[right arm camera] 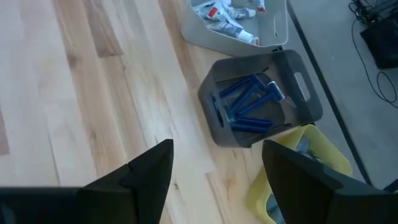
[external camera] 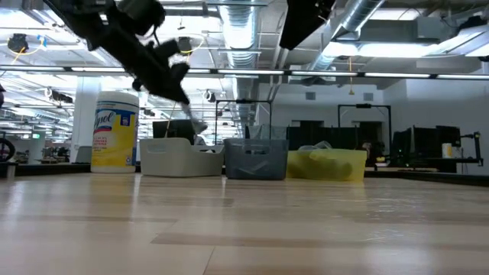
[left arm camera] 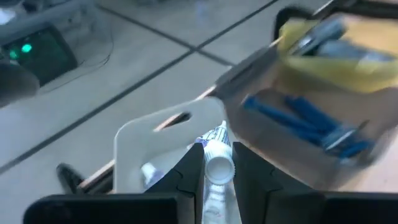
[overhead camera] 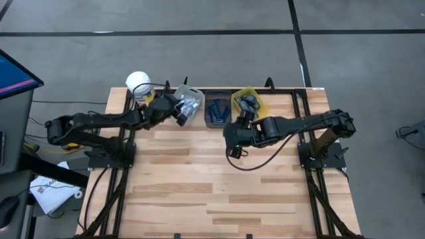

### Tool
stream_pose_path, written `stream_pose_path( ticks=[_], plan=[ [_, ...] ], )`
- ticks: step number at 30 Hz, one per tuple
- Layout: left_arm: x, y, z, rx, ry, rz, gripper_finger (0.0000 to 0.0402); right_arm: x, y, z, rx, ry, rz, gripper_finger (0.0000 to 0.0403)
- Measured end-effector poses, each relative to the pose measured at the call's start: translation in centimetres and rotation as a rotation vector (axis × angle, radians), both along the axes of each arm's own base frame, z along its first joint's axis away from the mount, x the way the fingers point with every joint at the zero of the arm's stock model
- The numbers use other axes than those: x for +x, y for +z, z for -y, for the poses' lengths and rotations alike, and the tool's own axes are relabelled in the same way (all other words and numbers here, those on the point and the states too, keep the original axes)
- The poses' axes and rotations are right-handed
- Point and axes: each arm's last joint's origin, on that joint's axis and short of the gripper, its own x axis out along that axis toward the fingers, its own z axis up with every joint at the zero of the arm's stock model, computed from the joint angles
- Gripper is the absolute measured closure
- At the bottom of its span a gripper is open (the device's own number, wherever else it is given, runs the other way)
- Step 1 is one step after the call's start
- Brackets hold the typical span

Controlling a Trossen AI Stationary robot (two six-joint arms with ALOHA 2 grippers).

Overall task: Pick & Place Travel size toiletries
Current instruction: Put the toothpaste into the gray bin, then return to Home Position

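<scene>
- Pale wooden planks form the table (overhead camera: 219,186), with a grey concrete floor around it.
- Three small bins stand in a row at the far edge: a light grey bin (overhead camera: 189,101), a dark bin (overhead camera: 216,109) and a yellow bin (overhead camera: 247,99).
- A yellow jar (external camera: 114,131) with a white lid stands beside the light grey bin.
- The left gripper (left arm camera: 217,186) hangs over the light grey bin, fingers clamped on a small white tube (left arm camera: 217,163) with a round cap.
- More white tubes (right arm camera: 233,18) lie in that bin.
- Thin blue razors (right arm camera: 249,106) lie in the dark bin.
- The right gripper (right arm camera: 214,171) hovers above the planks near the dark bin, fingers spread and holding nothing.
</scene>
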Motion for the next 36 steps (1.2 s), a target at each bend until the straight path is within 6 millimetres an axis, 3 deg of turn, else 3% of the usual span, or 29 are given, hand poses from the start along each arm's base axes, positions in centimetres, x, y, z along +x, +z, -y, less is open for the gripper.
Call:
stream_pose_path(
  ticks=[8, 14, 19, 22, 24, 27, 31, 33, 34, 36],
  plan=[
    [0.4, -3.1, -2.4, -0.119, 0.058, -0.075, 0.0343, 0.0, 0.0, 0.0, 0.003, -0.007, -0.002, 0.0164],
    [0.5, -3.6, -2.6, -0.121, 0.064, -0.092, 0.0257, -0.1, -0.1, 0.0, 0.021, -0.031, 0.005, 0.0164],
    [-0.4, -0.5, -1.5, -0.076, 0.041, 0.042, 0.0154, -0.2, 0.9, -0.3, 0.020, -0.007, 0.053, 0.0164],
    [-2.1, 2.6, -0.3, -0.029, 0.026, 0.180, 0.0107, -1.3, 4.1, -0.4, -0.026, 0.024, 0.139, 0.0165],
    [-4.0, 5.2, 0.7, 0.024, 0.010, 0.305, 0.0099, -2.8, 7.0, -0.2, -0.057, 0.055, 0.212, 0.0175],
    [-7.6, 8.6, 2.4, 0.107, -0.010, 0.503, 0.0135, -6.1, 10.9, 0.5, -0.082, 0.099, 0.335, 0.0217],
    [-13.0, 11.6, 4.8, 0.239, -0.056, 0.715, 0.0257, -12.2, 14.9, 2.0, -0.064, 0.163, 0.494, 0.0327],
    [-15.5, 12.4, 6.1, 0.310, -0.127, 0.792, 0.0337, -15.2, 15.7, 2.7, -0.048, 0.195, 0.555, 0.0381],
    [-16.6, 12.6, 6.6, 0.336, -0.164, 0.830, 0.0368, -16.5, 16.0, 3.0, -0.044, 0.202, 0.592, 0.0388],
    [-18.3, 12.8, 7.6, 0.378, -0.230, 0.879, 0.0386, -18.8, 15.8, 3.5, -0.050, 0.208, 0.669, 0.0388]
  ],
)
